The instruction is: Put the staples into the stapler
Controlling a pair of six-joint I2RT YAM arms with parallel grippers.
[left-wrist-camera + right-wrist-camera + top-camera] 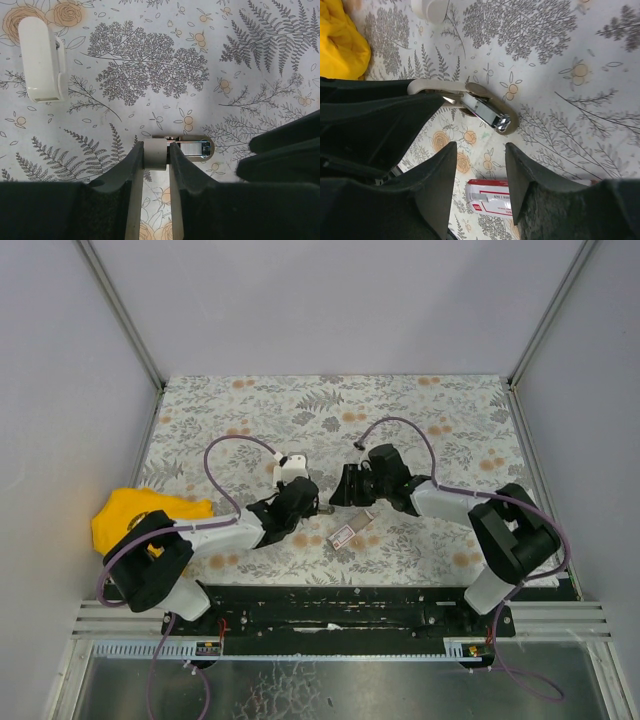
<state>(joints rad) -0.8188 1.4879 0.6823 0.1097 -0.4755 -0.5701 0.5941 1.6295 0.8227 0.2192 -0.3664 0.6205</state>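
Two tools meet near the middle of your floral table. Start at the 9 o'clock edge of the top view, where a yellow cloth lies crumpled beside the left arm.

Your left tool is clenched on the stapler. In its wrist view the two fingers pinch the pale rear end. The metal magazine points toward 3 o'clock and lies low on the table. A small white piece sits at 12 o'clock from that tool, apart from it and from the stapler.

The staples, a flat pink-and-white carton, lie on the table at about 5 o'clock from the left tool and 6 o'clock from the right one. They are near both tools, and you can see neither tool holding them.

Your right tool hangs just beside the stapler with its jaws released, parted, and nothing between them. In its wrist view the stapler's shiny nose lies at 12 o'clock of the fingertips. One end of the carton shows at 6 o'clock, beneath the gap.
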